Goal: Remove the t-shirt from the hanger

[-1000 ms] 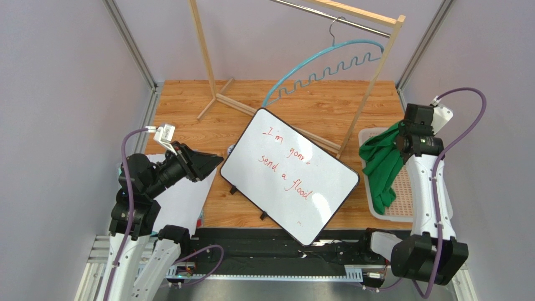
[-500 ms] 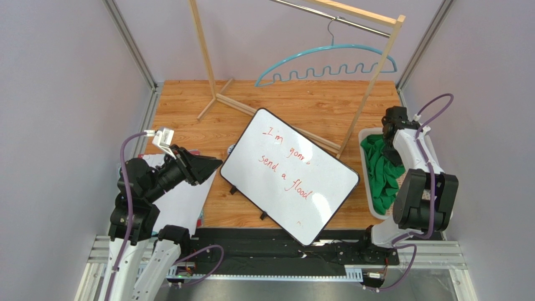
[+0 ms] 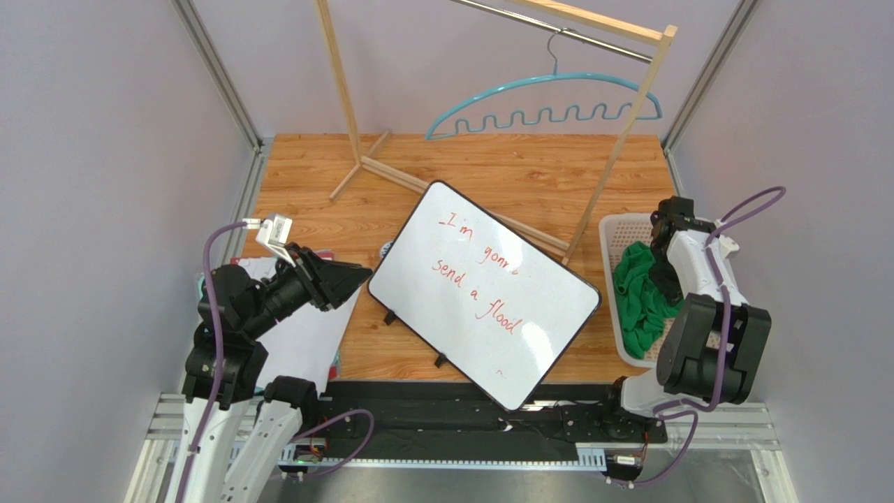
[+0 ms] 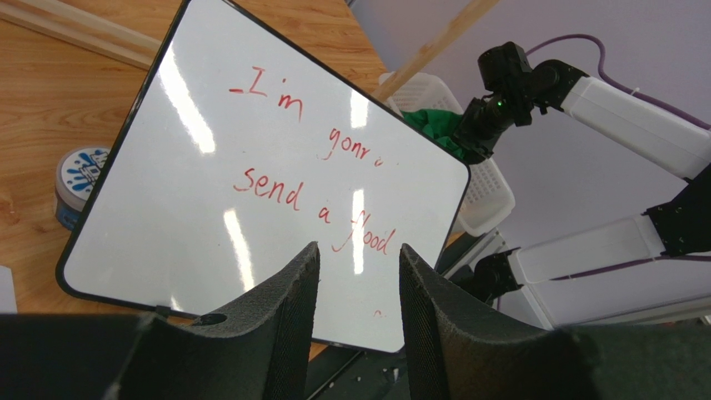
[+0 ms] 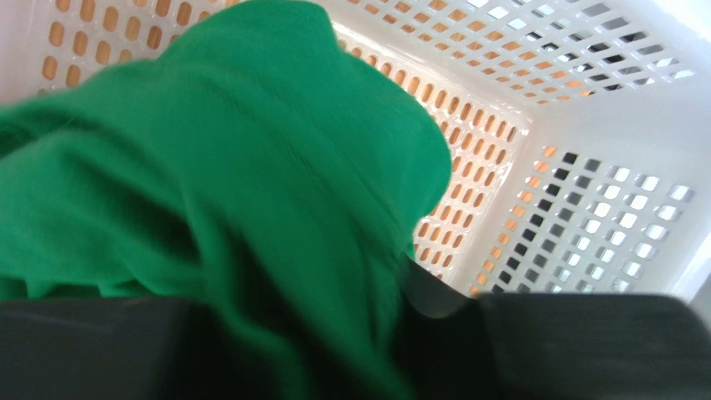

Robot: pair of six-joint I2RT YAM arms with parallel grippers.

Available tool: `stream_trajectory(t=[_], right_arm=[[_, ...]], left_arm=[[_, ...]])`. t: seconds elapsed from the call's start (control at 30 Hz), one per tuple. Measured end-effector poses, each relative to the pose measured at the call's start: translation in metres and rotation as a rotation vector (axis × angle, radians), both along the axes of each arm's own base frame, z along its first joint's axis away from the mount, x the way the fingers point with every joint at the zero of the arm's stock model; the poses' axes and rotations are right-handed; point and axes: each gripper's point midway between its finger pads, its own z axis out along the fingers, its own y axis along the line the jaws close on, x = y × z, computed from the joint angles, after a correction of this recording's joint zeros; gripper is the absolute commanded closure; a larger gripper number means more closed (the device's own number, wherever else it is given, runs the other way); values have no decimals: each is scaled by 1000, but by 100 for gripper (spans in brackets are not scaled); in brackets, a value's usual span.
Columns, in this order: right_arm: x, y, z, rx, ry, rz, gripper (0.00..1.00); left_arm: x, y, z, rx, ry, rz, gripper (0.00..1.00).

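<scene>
Dropping the dark green soft cloth t-shirt [image 3: 638, 291] into the white perforated plastic basket [image 3: 619, 226] is judged to be the step in hand. The garment is seen bunched inside that basket at the right edge of the wooden surface [image 3: 315, 178]. It is well apart from the thin light-blue curved hanger [image 3: 546, 103] with the grey hook, which hangs bare on the metal rail [image 3: 588, 34] of the wooden rack [image 3: 341, 94]. Removal itself looks done; only the release is left.

State of the right pincer [image 3: 661, 275]: pointed down into the basket, right on the cloth. In the right wrist view its fingers are partly covered by green fabric, but the jaws are at least partly apart, with cloth between them.

State of the left pincer [image 4: 357, 250]: jaws apart, nothing between them, held over the left side facing the tilted whiteboard [image 3: 483, 293] with red writing.

To do it well:
- Jaws should be opened fully before any lift; otherwise a fold is likely to be dragged out over the basket wall.
- The lift should be made straight up and slow, with the wrist view checked for fabric snagged on a pad.
- No pushing is needed; the cloth is soft and should slump by itself.
- Sideways motion toward the rack post near the basket should be avoided.
</scene>
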Motion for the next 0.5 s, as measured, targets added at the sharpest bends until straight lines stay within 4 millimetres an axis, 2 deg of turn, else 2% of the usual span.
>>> stream_trajectory(t=[0.03,0.07,0.17,0.27,0.4,0.5], right_arm=[[0,1,0,4,3,12,41],[1,3,0,11,10,41,0],[5,10,4,14,-18,109,0],[3,19,16,8,-76,179,0],[8,32,46,-9,-202,274,0],[15,52,72,-14,-319,369,0]], left_arm=[[0,0,0,0,0,0,54],[0,0,0,0,0,0,54],[0,0,0,-1,-1,0,54],[2,0,-3,-1,5,-1,54],[3,-1,-8,1,16,-1,54],[4,-1,-11,1,18,-2,53]])
